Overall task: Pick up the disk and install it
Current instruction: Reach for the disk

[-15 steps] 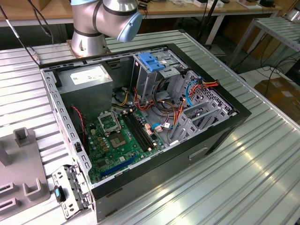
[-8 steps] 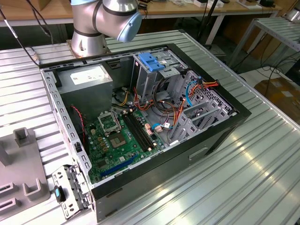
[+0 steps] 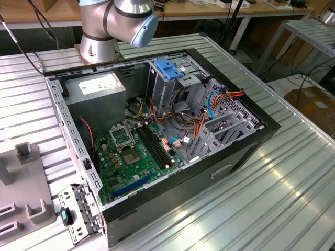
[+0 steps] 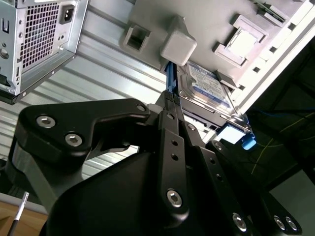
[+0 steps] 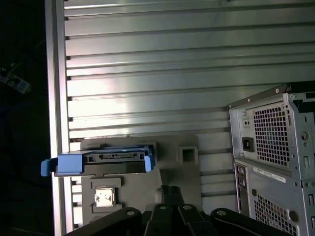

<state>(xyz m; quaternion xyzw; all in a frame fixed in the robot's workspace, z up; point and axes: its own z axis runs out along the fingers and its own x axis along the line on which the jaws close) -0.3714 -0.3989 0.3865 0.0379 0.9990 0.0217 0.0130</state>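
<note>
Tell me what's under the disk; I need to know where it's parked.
The disk rests on a grey holder plate, which lies on the ribbed metal table. How the plate seats its underside is covered by the disk itself.

A ribbed table (image 3: 282, 193) catches glare; a wooden bench (image 3: 209, 11) runs behind; a side table (image 3: 312, 32) and a box (image 3: 315, 102) stand at the exterior view's right.
</note>
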